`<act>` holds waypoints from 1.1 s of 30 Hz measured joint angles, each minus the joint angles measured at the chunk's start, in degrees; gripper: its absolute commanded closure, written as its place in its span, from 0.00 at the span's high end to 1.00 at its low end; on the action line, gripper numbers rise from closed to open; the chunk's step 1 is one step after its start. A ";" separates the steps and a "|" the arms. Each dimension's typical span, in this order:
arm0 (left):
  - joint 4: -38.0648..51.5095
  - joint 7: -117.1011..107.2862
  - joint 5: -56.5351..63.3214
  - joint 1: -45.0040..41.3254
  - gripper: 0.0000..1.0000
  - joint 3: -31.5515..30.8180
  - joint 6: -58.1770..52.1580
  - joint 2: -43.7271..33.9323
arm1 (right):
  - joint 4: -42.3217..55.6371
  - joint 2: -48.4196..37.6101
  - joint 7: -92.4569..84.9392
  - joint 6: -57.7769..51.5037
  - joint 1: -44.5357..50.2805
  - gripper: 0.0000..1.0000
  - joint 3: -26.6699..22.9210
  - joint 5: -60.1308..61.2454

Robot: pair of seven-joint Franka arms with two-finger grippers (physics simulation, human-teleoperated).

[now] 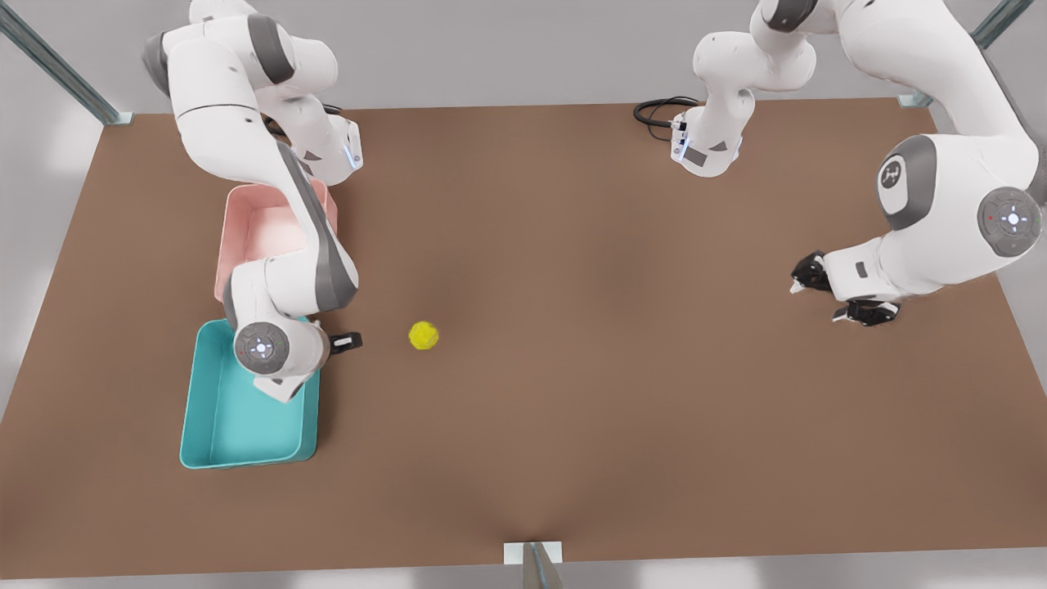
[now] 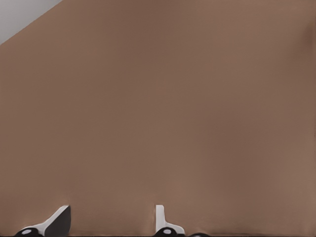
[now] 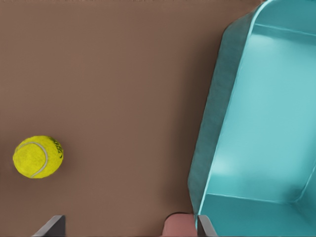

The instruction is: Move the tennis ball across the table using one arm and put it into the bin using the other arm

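We noted a matt brown table [image 1: 572, 327], smooth, w/o visible grain. The tennis ball [image 1: 423, 334] looked fuzzy, felt-like, yellow-green, w/ a pale curved seam. The bin [image 1: 204, 425] appeared as smooth teal plastic w/ a soft sheen on its inner walls; the pink tray [image 1: 245, 209] looked like similar plastic. Arm shells read as glossy white plastic w/ grey joint covers; frame posts [image 1: 57, 69] looked metallic.
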 measured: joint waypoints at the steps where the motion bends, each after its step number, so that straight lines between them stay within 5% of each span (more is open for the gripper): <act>1: 0.35 -2.43 0.73 -0.45 1.00 -0.61 -1.42 0.02 | -0.05 1.15 0.69 2.28 0.73 1.00 0.01 0.46; 17: 0.32 -27.23 3.28 0.23 1.00 -1.08 -8.97 0.31 | -9.13 3.09 9.20 27.64 4.15 1.00 -3.84 2.83; 33: 0.14 -37.18 3.39 0.24 1.00 -1.02 -9.65 0.49 | -26.48 -3.68 13.52 33.46 7.31 1.00 -3.16 2.70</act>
